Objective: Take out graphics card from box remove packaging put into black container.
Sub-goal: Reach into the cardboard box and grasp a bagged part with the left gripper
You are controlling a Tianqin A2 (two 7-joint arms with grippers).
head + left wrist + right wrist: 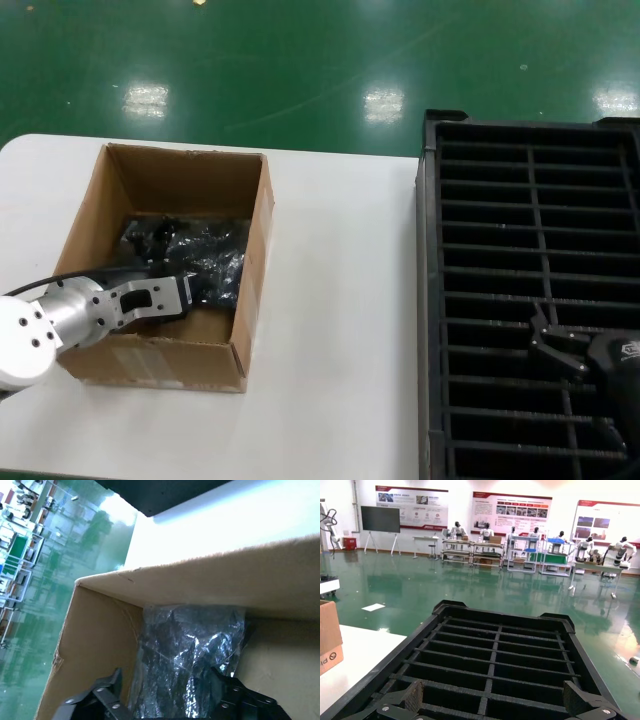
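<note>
White table: the left gripper, open, sits inside the box straddling the bag, walls close. The right gripper, open, hovers above the crate.

Glossy green floor, white table, wall posters.

Crinkled shiny packaging lying in brown cardboard box, ribbed black container well apart to the right
</note>
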